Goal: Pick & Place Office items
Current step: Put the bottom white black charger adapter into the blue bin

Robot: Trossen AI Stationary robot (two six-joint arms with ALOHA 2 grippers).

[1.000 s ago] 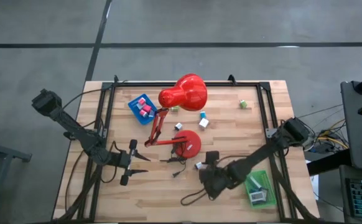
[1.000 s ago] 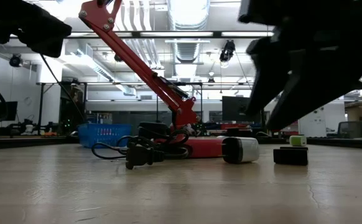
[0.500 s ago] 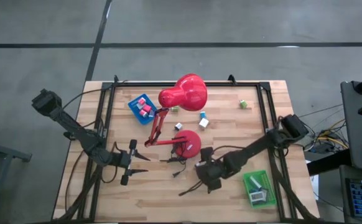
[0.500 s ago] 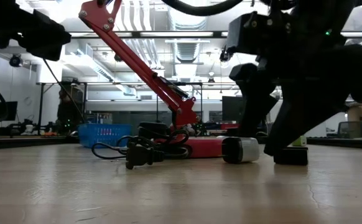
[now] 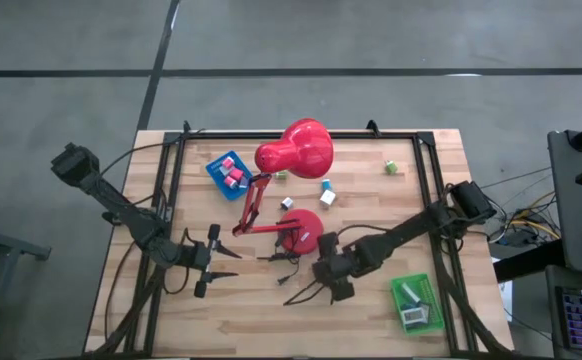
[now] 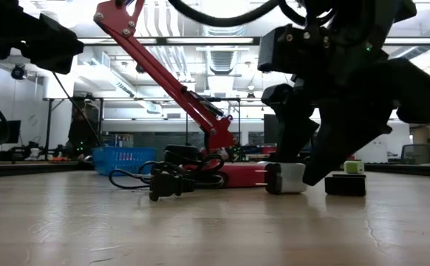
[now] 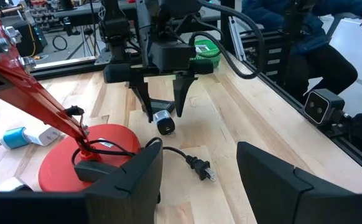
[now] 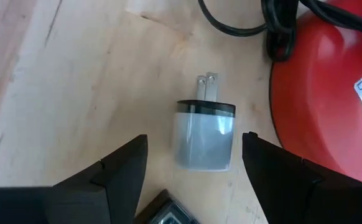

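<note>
My right gripper [image 5: 324, 268] hangs open over a small white charger block with two metal prongs [image 8: 206, 140], which lies flat on the wood beside the red lamp's base [image 8: 330, 93]. Its fingers [image 8: 116, 174] stand on either side of the charger without touching it. The left wrist view shows the same gripper [image 7: 162, 102] above the charger [image 7: 164, 124]. A dark flat piece [image 6: 345, 184] lies on the table just beside it. My left gripper [image 5: 214, 262] waits open at the table's left, touching nothing.
The red desk lamp [image 5: 296, 150] stands mid-table; its black cord and plug [image 7: 196, 167] trail near its base. A blue tray [image 5: 228, 170] with pink and teal blocks sits far left, a green tray [image 5: 416, 302] near right. Loose small blocks [image 5: 326, 190] [image 5: 393, 167] lie toward the far edge.
My right gripper has barely moved across the table, mainly coming down a little over the white charger. The charger and the lamp have stayed where they were.
</note>
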